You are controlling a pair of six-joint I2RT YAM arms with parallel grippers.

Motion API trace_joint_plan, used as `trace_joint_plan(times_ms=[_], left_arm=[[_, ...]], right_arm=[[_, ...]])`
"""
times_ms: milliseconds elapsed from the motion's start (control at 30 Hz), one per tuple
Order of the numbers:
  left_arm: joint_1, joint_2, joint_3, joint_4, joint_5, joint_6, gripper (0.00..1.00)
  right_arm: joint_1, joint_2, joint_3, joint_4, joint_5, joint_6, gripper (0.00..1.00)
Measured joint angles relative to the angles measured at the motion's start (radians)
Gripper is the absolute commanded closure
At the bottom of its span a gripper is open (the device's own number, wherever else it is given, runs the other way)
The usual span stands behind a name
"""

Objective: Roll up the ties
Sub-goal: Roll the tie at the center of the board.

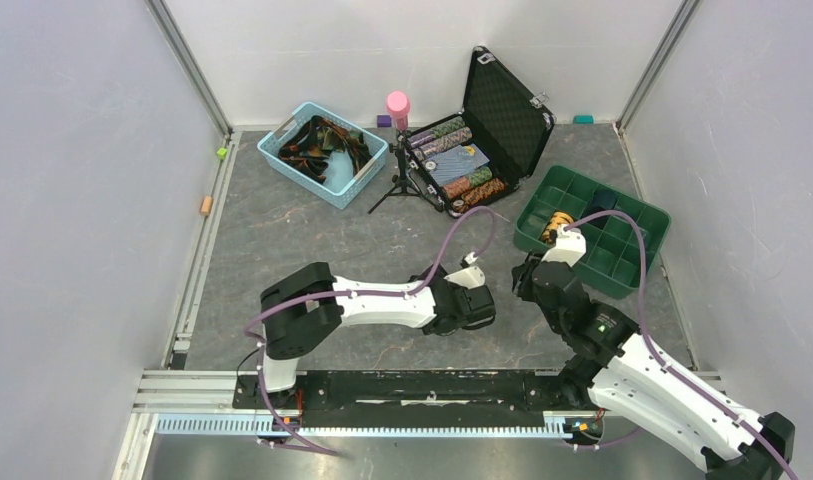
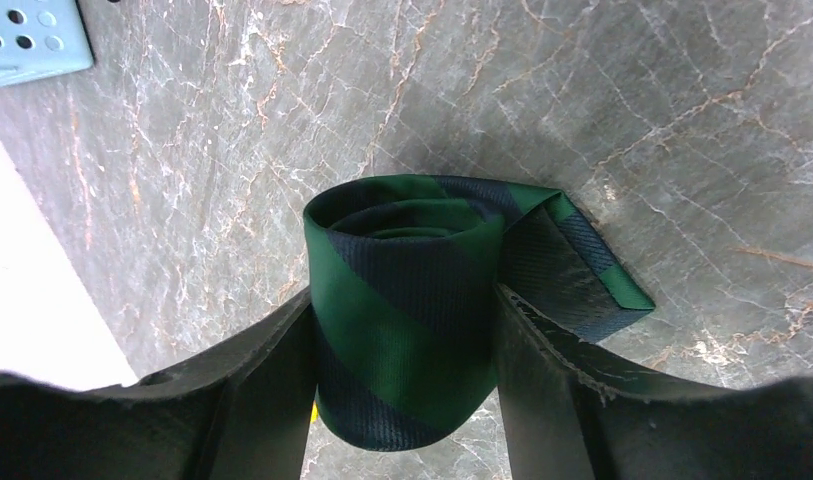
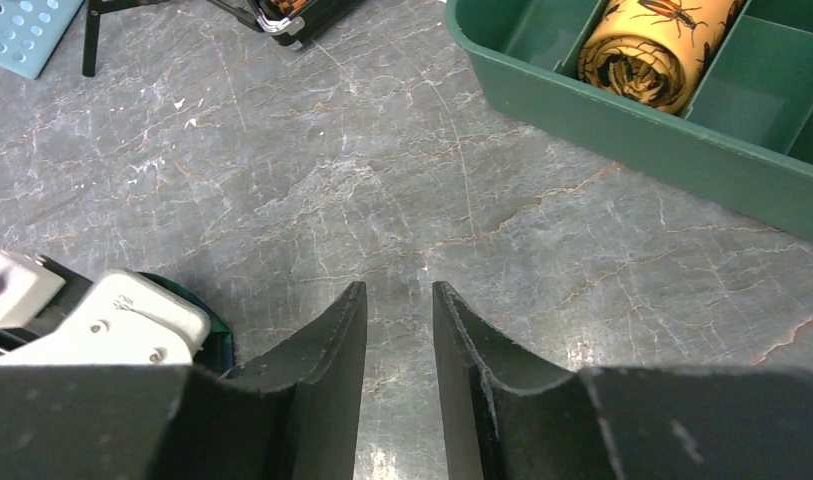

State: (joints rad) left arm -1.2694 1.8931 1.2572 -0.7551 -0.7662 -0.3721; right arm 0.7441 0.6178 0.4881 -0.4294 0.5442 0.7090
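Left wrist view: rolled green-and-navy tie (image 2: pixel 402 300), broad diagonal stripes, wound into a loose coil and pinched on both flanks by the left gripper (image 2: pixel 404 335). Dark fingers (image 2: pixel 267 380) pressed against the fabric, jaws kept fairly wide by the bulk of the roll. Outer end of the tie folded out to the right of the coil, lying against the grey marbled table (image 2: pixel 632 120). At upper left, corner of a pale blue basket (image 2: pixel 27 40), well apart from the roll.

Right wrist view: right gripper (image 3: pixel 400 300) raised over the table, jaws parted by a narrow gap, nothing between them, nothing gripped. White housing of the left gripper just beside it at lower left, a sliver of green fabric beneath. Ahead to the right, green divided tray (image 3: pixel 622 130), with one compartment holding a rolled yellow-orange tie (image 3: pixel 647 50) with dark print, lying on its side.

Top external view: both grippers near each other at the front middle of the table, the striped roll hidden under the left one. Basket at rear left, filled with a tangle of unrolled ties (image 1: pixel 327 140) in dark and orange-brown tones. At rear centre, open black case (image 1: pixel 507 110), lid upright, rows of rolled items inside. Between basket and case, small black tripod (image 1: pixel 402 185), with a pink cylinder (image 1: pixel 397 105) on top of it. Tray at right, beside the right arm's wrist.
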Motion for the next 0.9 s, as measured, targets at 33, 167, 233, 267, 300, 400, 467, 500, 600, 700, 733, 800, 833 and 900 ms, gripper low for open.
trace_joint_plan(times_ms=[33, 167, 233, 267, 300, 400, 467, 500, 600, 700, 733, 800, 833, 900], left_arm=[[-0.007, 0.011, 0.008, -0.009, -0.008, 0.0, 0.29], [-0.024, 0.039, 0.029, -0.044, -0.017, -0.002, 0.24], [-0.03, 0.044, 0.037, -0.059, -0.017, -0.004, 0.23], [-0.033, 0.046, 0.042, -0.064, -0.017, -0.005, 0.23], [-0.036, 0.046, 0.046, -0.069, -0.017, -0.005, 0.22], [-0.045, 0.046, 0.057, -0.082, -0.011, -0.013, 0.22], [-0.049, 0.046, 0.064, -0.086, -0.006, -0.02, 0.21], [-0.051, 0.046, 0.068, -0.088, -0.002, -0.021, 0.21], [-0.056, 0.046, 0.085, -0.096, 0.013, -0.029, 0.21], [-0.062, 0.046, 0.104, -0.104, 0.023, -0.036, 0.21], [-0.063, 0.046, 0.109, -0.104, 0.028, -0.039, 0.21], [-0.066, 0.046, 0.115, -0.104, 0.037, -0.042, 0.21], [-0.067, 0.046, 0.116, -0.105, 0.041, -0.043, 0.21], [-0.07, 0.046, 0.117, -0.105, 0.046, -0.05, 0.21]], right_arm=[[0.0, -0.001, 0.0, -0.003, 0.002, 0.0, 0.64], [0.0, -0.002, 0.0, -0.015, 0.015, 0.0, 0.64], [0.0, -0.002, 0.0, -0.017, 0.018, -0.001, 0.64], [0.0, -0.002, 0.0, -0.018, 0.019, -0.001, 0.64], [0.0, -0.002, 0.0, -0.019, 0.022, -0.002, 0.64], [0.0, -0.002, 0.0, -0.027, 0.029, -0.005, 0.64], [0.0, -0.003, 0.0, -0.031, 0.033, -0.006, 0.63], [0.0, -0.005, 0.0, -0.033, 0.035, -0.007, 0.63], [0.0, -0.011, 0.0, -0.04, 0.039, -0.008, 0.63], [0.0, -0.019, 0.0, -0.051, 0.043, -0.007, 0.63], [0.0, -0.023, 0.0, -0.055, 0.044, -0.007, 0.63], [0.0, -0.031, 0.0, -0.062, 0.044, -0.007, 0.63], [0.0, -0.034, 0.0, -0.063, 0.044, -0.007, 0.63], [0.0, -0.039, 0.0, -0.068, 0.044, -0.007, 0.63]])
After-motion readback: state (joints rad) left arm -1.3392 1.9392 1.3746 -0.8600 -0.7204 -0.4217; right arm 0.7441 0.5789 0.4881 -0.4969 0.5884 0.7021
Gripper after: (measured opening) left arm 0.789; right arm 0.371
